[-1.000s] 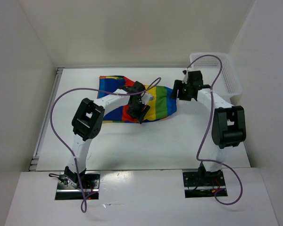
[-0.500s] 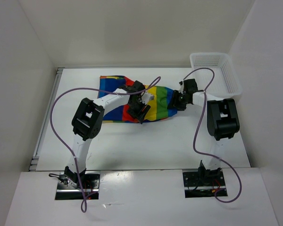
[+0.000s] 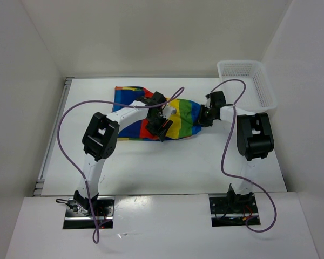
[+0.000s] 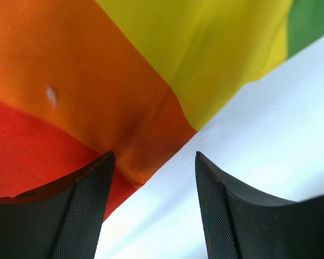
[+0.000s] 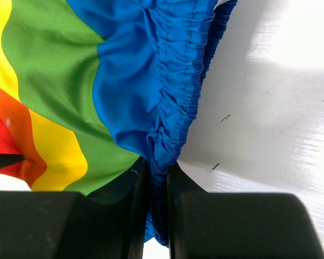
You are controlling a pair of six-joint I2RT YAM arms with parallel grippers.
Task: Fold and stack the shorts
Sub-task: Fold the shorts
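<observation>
Grippers are working two edges of the shorts, which are lying spread flat on the white table, toward its far middle, with the white mesh basket standing apart at the far right. At the garment's right end, the right gripper is pinching the gathered blue waistband, its fingers drawn almost together with a fold of elastic between them. Along the near hem, the left gripper is hanging wide open and holding nothing, one finger over the orange stripe and the other over bare table, so the cloth edge is running through the gap.

Folding well looks to be depending on the open gripper taking a real bite. It should be sinking until both fingers are bracketing the hem and closing on cloth rather than sliding across the tabletop. With both grips set, the arms should be rising together and carrying the edge over evenly, holding the fabric lightly taut so the slippery layers are not bunching or dragging the whole garment along. The pinch on the waistband is looking narrow, and a sharp pull may be enough to strip it free.

Stripes, basket and arms are showing no brand, label or legible writing.
</observation>
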